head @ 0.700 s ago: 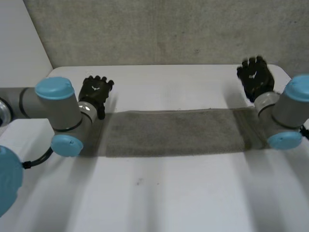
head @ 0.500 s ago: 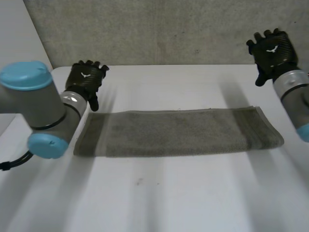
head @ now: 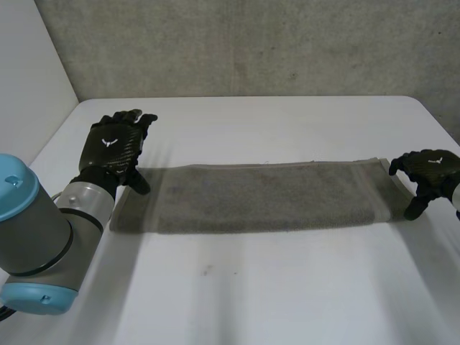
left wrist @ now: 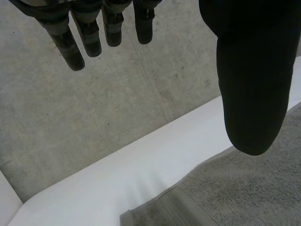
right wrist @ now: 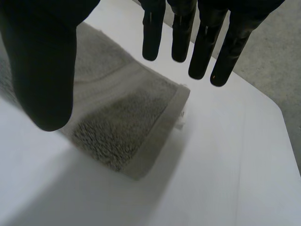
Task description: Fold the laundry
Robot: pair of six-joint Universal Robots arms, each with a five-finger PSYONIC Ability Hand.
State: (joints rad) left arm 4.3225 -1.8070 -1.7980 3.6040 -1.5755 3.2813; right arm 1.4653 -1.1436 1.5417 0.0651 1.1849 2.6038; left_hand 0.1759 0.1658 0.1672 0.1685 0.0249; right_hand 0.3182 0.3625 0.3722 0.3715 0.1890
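White table [head: 287, 287] against a rough grey wall [head: 251, 43], and across its middle lies the towel [head: 266, 198], a long grey strip that already looks folded lengthwise, flat and fairly straight. The left hand [head: 111, 147] hangs over the strip's left end, near the far corner. Its fingers [left wrist: 70, 44] are straight, the thumb is set well apart from them, and nothing is in its hold. The right hand [head: 429, 171] is at the other end, just beside the short hemmed edge, likewise spread wide and empty, with its fingers [right wrist: 202, 52] pointing past the end of the cloth. From where I stand I can't tell whether the right thumb touches the fabric.

My guess is that the next step is for the right hand to take its end and lift it. The worry is the layers: if a hand pinches only the top one, the strip will peel open as it lifts and the earlier fold is lost. If the hand closes too far to one side of the width, the ends won't line up and the fold goes skew. A shallow pinch right at the hem could also slip out on the way up.
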